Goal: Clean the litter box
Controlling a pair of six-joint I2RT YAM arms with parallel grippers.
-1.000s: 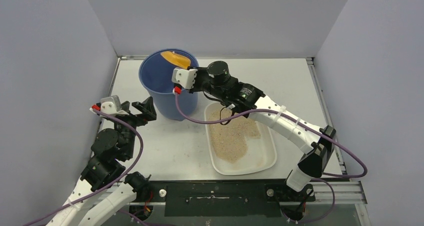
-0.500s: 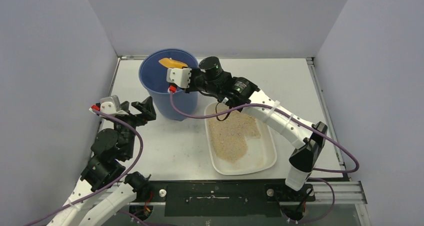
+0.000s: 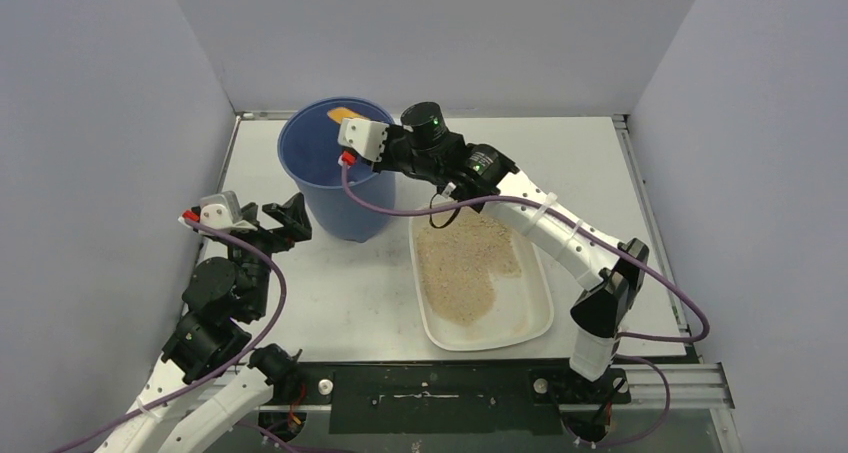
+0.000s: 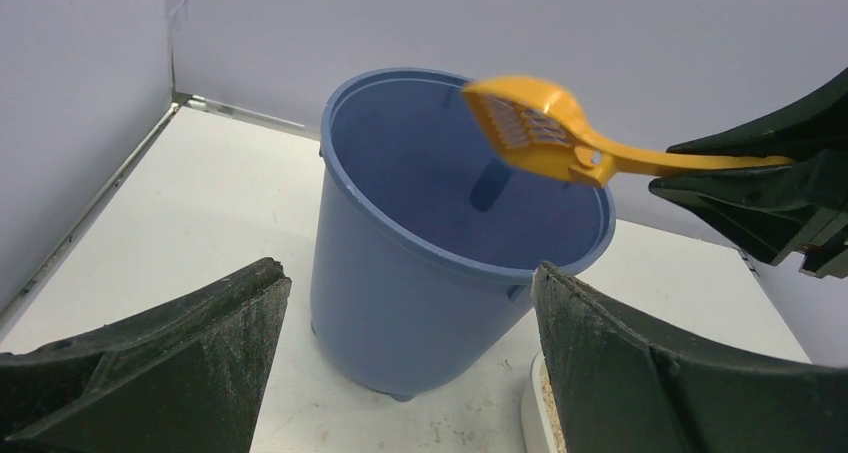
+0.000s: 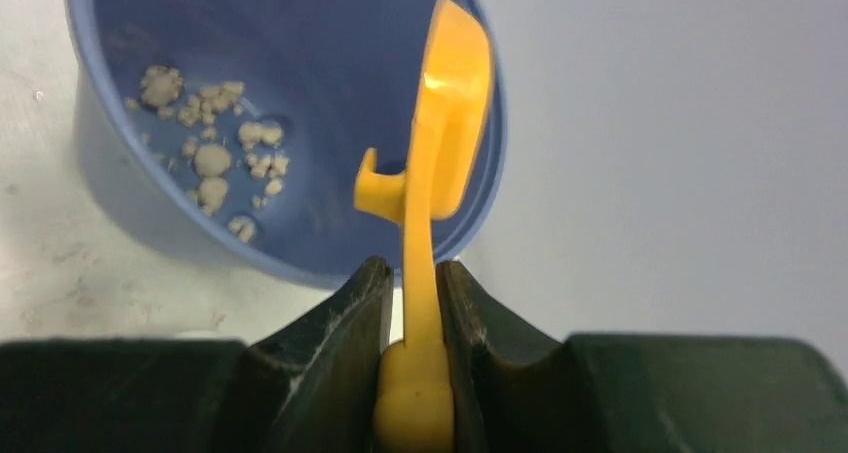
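Top external view is showing the left hand (image 3: 287,220) waiting at the left side of the counter (image 3: 340,293), just beside the blue bucket (image 3: 345,213) but not touching it. Its fingers are standing wide apart and are holding nothing. The bucket is standing upright toward the back of the counter. In the right wrist view several pale clumps (image 5: 210,158) are lying on its bottom, so I am judging that some waste is already out of the sand.

Over the far rim of the bucket the yellow scoop (image 4: 530,123) is hanging tilted. I am seeing nothing in its slotted part, so it is looking emptied. The right hand (image 5: 413,273) is reaching over the bucket and is pinching the scoop handle tightly between its two fingers.

To the right of the bucket the litter box (image 3: 535,318) is lying on the counter, very close to the bucket's foot; whether they are touching I cannot tell. Tan granules (image 3: 465,268) are covering its far and middle part, while the near right corner is showing bare white plastic. Whether clumps are remaining in this sand is too small to tell. I am thinking the task is well under way but not surely finished: the sand is needing one more check, and the scoop is not yet put down.
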